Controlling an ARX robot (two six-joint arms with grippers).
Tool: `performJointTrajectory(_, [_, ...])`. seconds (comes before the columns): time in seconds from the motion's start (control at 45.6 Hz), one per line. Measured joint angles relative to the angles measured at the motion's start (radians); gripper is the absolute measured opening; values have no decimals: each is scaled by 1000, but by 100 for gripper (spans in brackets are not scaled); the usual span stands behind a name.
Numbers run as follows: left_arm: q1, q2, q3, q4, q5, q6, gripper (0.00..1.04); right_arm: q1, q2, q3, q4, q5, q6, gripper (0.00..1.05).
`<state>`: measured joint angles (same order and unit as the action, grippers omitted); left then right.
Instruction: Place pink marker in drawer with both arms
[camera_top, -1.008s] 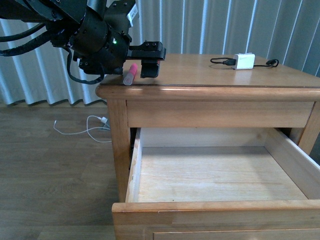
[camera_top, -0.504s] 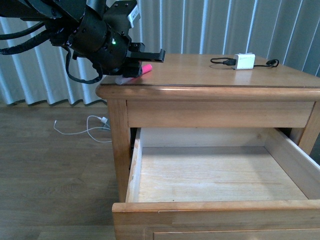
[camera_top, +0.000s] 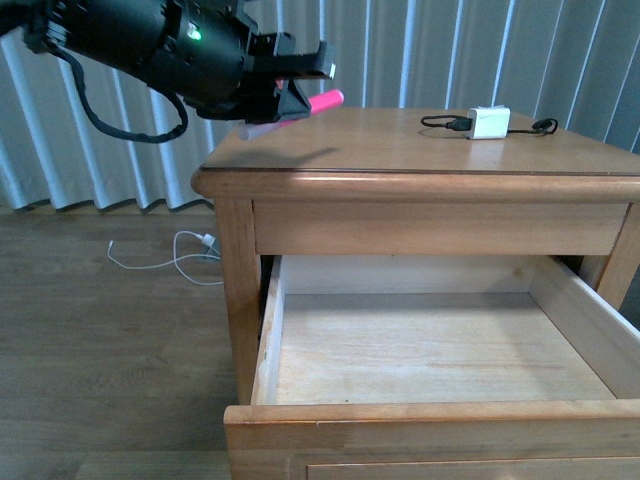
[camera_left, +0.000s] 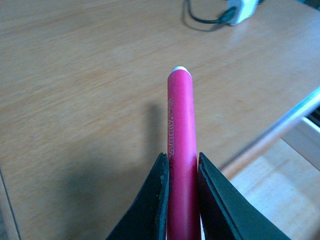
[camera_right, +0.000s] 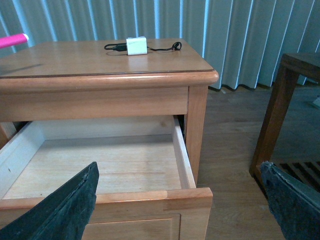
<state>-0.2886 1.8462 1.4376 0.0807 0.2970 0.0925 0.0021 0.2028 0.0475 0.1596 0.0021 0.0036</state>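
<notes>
**Drawer open, marker picked up, not in yet.**
The nightstand (camera_top: 420, 150) has its top drawer (camera_top: 430, 345) pulled wide open. The left gripper (camera_top: 297, 88) is squeezed tight on the pink marker (camera_top: 322, 101) and holds it in the air over the front left of the tabletop. The right gripper (camera_right: 180, 202) is spread wide by the drawer front and holds nothing. Left to do, I think: carry the marker over the drawer and let go.

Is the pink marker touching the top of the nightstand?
Apart. In the front view the left tool holds the pink marker in the air, and its shadow lies separately on the nightstand top below.
</notes>
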Motion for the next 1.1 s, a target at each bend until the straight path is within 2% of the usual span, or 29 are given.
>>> performJointTrajectory(0.307, [-19,-124,-150,-39,229,137,14,0,0,0,0,0,0,96])
performJointTrajectory(0.679, [-131,25,-158,-117,190,284,14,0,0,0,0,0,0,96])
performJointTrajectory(1.096, [-206,247,-72,-125,68,344,14,0,0,0,0,0,0,96])
